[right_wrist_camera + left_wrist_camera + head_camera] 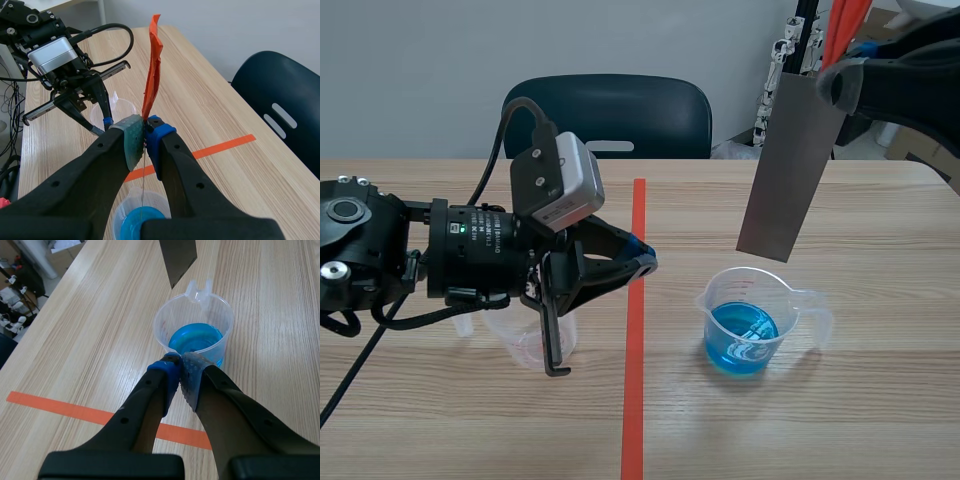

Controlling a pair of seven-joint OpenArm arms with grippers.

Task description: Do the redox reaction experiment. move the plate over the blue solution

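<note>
A grey metal plate (789,165) hangs upright from my right gripper (833,82), which is shut on its upper edge. Its lower edge is just above the far rim of a clear beaker (756,318) holding blue solution. In the right wrist view the plate shows edge-on between the pads, my right gripper (145,131) pinching it, with an orange strip (153,65) sticking up from the plate's top and the beaker (140,220) below. My left gripper (181,365) is shut on nothing, its tips just short of the beaker (195,332); the plate's corner (178,257) hangs beyond.
An empty clear beaker (536,338) stands under my left arm (470,250), left of the orange tape line (636,340). A dark chair (608,115) is behind the table's far edge. Lab stands and clutter (790,50) are at the back right.
</note>
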